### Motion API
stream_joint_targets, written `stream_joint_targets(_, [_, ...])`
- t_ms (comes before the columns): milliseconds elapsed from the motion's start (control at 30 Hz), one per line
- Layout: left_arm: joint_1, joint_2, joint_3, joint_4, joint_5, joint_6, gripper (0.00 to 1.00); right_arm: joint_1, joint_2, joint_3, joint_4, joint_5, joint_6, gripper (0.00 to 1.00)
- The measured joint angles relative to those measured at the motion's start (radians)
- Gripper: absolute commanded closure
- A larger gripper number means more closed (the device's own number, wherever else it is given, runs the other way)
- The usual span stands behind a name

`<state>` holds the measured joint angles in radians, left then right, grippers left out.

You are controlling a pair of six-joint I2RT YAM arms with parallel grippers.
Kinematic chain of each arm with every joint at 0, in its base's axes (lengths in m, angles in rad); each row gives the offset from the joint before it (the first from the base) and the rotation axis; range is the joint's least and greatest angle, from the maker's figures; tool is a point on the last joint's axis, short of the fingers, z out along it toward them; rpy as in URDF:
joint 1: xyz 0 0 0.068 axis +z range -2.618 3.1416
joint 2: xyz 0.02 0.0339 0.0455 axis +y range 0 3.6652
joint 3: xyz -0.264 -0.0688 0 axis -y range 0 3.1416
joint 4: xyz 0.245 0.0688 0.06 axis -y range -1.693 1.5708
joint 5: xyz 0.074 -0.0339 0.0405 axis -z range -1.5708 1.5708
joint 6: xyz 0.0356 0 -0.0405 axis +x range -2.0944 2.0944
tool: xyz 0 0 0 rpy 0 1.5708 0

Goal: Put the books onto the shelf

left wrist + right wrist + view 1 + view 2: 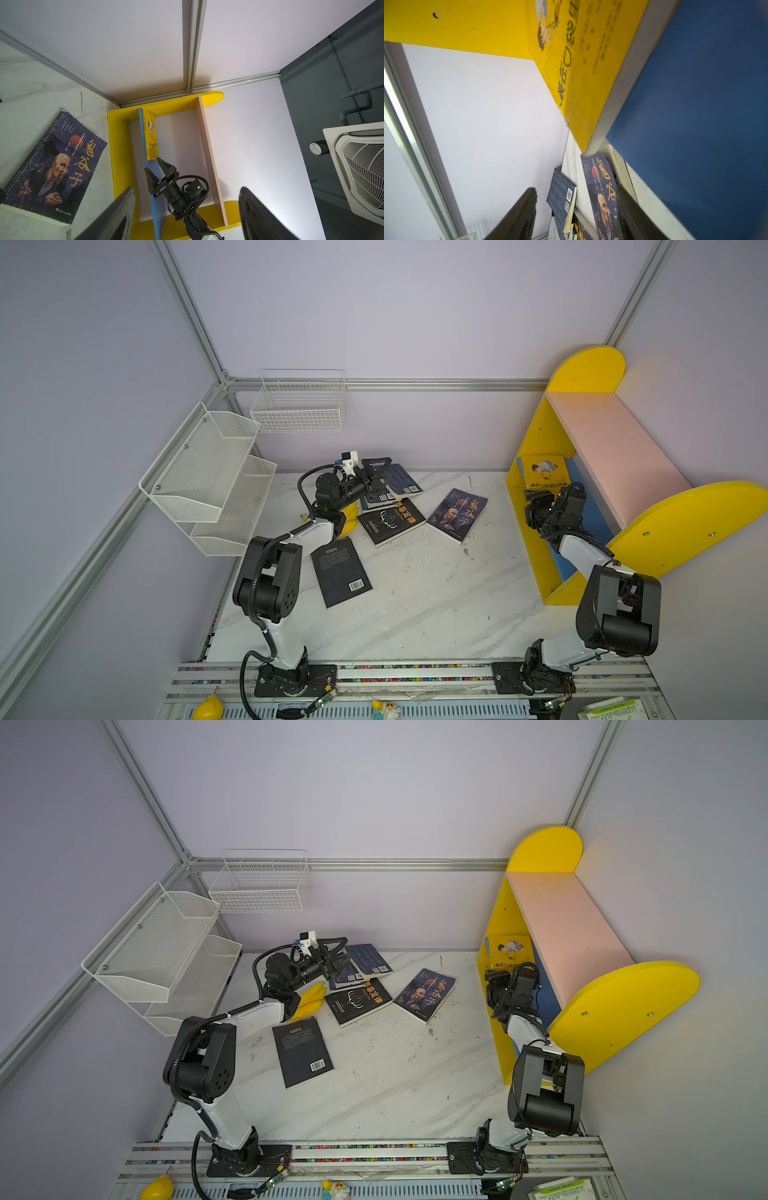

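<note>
- 6 o'clock, nearest on the marble table [436, 614]: dark book [340, 572] lying flat, back cover with barcode up, well apart from the shelf.
- Toward centre, just past it: black book with orange title [388, 522], flat and front cover up. At its 9 o'clock side the bananas [352, 517], partly hidden under the left forearm.
- At 3 o'clock of the black book, just beside it: navy portrait book [457, 514], flat, cover up.
- 12 o'clock, near the back wall: two navy books, overlapped. The upper navy book [403, 481] lies across the lower navy book [376, 501], and the lower one touches the black book's far edge.
- Left gripper [384, 475] hangs above the navy pair, pointed toward 3 o'clock. Left wrist view shows its fingers [124, 207] spread wide with nothing between them.
- 3 o'clock: shelf [536, 435] on the table edge, with a pink upper board [615, 448] and a blue lower board [695, 104].
- Right gripper [151, 163] is inside the lower tier, jaws apart, gripping nothing. One fingertip sits just beside the yellow book's near corner; contact cannot be told.
- Yellow book [544, 472] lies flat on the blue board at its far end, against the far yellow side panel.
- 9–10 o'clock: white mesh rack [208, 472]. 11 o'clock on the back wall: white wire basket [299, 406].
</note>
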<state>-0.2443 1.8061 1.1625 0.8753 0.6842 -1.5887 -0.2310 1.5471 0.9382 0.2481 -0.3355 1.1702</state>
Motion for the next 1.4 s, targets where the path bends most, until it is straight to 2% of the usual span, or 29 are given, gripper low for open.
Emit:
stream_joint_targets(100, [0.0,0.0,0.0,0.0,0.001,-0.001,0.23,0.001,0.032,0.003,0.05,0.01,0.005,0.38])
stream_joint_targets(233, [0.001,0.0,-0.008,0.006,0.001,-0.002,0.22,0.001,0.061,0.013,0.099,0.027,0.015,0.44])
stream_joint_targets(400, [0.002,0.0,-0.016,0.007,0.0,-0.006,0.22,-0.005,0.082,0.013,0.143,0.046,0.034,0.56])
stream_joint_targets(500, [0.003,0.0,-0.016,0.009,0.0,-0.009,0.22,-0.009,0.092,0.013,0.152,0.051,0.043,0.7])
stream_joint_targets(600, [0.003,0.0,-0.016,0.01,0.0,-0.009,0.22,-0.015,0.097,0.013,0.16,0.059,0.053,0.78])
stream_joint_targets(833, [0.007,0.0,-0.016,0.015,-0.001,-0.009,0.22,-0.026,0.097,0.013,0.187,0.05,0.051,0.93])
stream_joint_targets(1100, [0.008,0.001,-0.016,0.022,-0.005,-0.009,0.22,-0.028,0.096,0.012,0.192,0.034,0.043,1.0])
stream_joint_targets(1400, [0.008,0.004,-0.016,0.023,-0.005,-0.01,0.22,-0.035,0.046,-0.046,0.212,0.029,0.025,1.0])
